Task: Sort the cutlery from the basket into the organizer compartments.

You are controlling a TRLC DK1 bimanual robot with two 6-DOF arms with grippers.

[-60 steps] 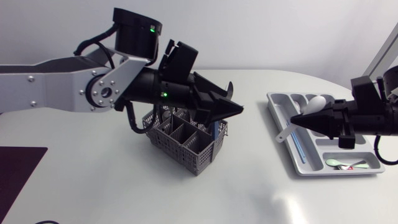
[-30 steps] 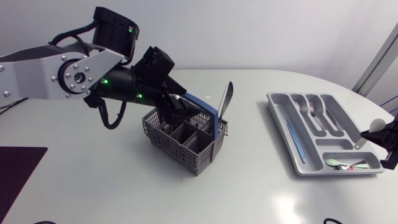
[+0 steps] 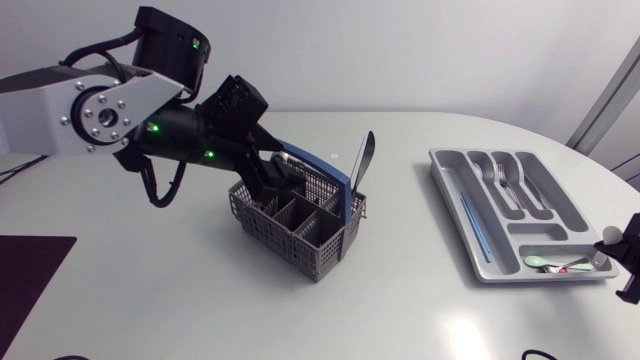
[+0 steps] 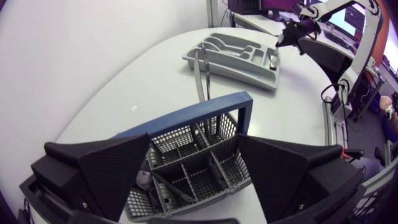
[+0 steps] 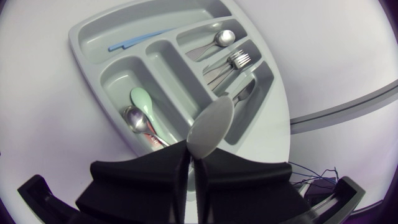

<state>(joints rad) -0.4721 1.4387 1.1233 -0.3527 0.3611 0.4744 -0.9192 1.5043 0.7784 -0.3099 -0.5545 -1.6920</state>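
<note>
Two grippers are at work well apart on the white table [image 3: 180,300]. At the table's right edge, the right gripper [image 3: 626,250] [image 5: 190,154] is clamped tight on the handle of a pale grey spoon [image 3: 612,234] [image 5: 211,120], with the bowl sticking out ahead of its fingertips. In the head view this gripper and spoon sit just beyond the near right corner of the grey organizer [image 3: 532,228] [image 5: 155,68]. The right wrist view looks down past the spoon's bowl onto the compartments.

The organizer's long left compartment holds two thin blue sticks [image 3: 478,225] [image 5: 134,42]. Forks [image 3: 505,180] [image 5: 231,61] lie in one of the far compartments. A green spoon [image 3: 540,263] [image 5: 143,104] and a metal spoon [image 5: 134,118] share the near one.

Left of the organizer, mid-table, stands the grey mesh basket [image 3: 300,230] [image 4: 193,174] with its blue handle [image 3: 335,185] [image 4: 186,111] raised. A dark utensil [image 3: 362,160] stands upright at its far right corner. The left gripper [image 3: 268,178] [image 4: 194,149] hovers over the basket's far left part, fingers spread wide and holding nothing. In its wrist view the basket lies between and below the two fingers.
</note>
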